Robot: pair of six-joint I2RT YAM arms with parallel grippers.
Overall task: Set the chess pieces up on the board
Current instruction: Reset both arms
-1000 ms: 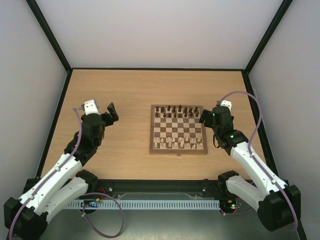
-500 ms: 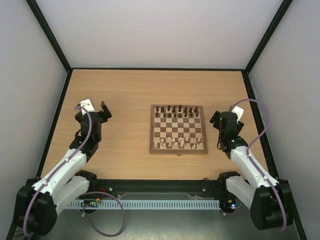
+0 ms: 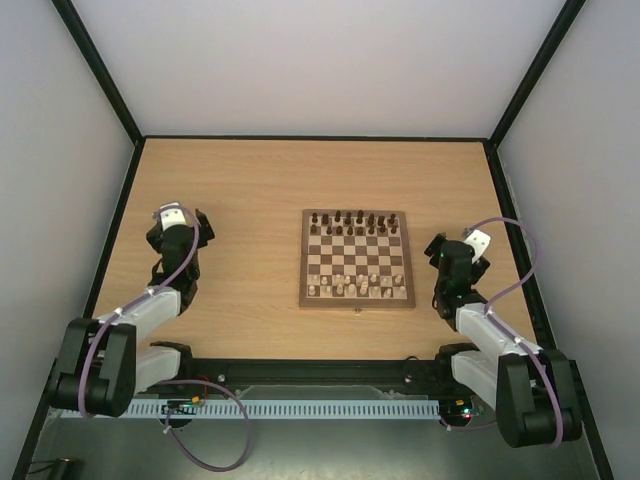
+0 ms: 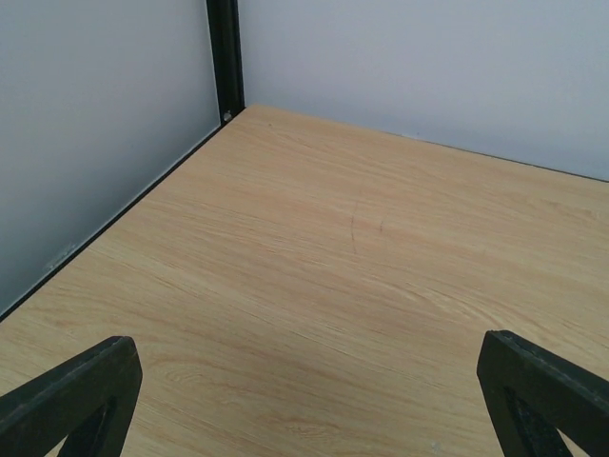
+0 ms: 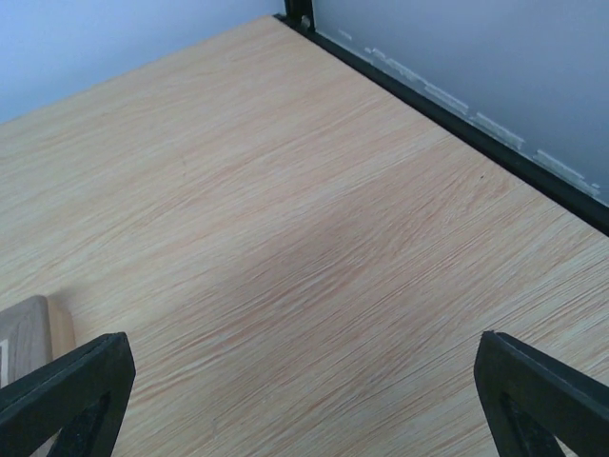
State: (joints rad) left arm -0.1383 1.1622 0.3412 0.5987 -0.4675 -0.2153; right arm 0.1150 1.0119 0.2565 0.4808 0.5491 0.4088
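The board, a square of dark brown and cream checks framed in brown wood, is seen flat on the wood-grain table, between the two arms, nearer the right one. The dark pieces, small turned wooden shapes, are ranged along its far rows; the cream pieces are gathered along the near rows. One rounded corner of the board is caught at the lower left of the right wrist view. The left gripper is held released, its black fingers spread wide over bare table, with nothing between them. The right gripper is likewise spread, nothing grasped. Compared with a second ago, both arms have been drawn back toward their bases: the right gripper, then just beside the board's right edge, is now apart from it. The board and pieces are unchanged.
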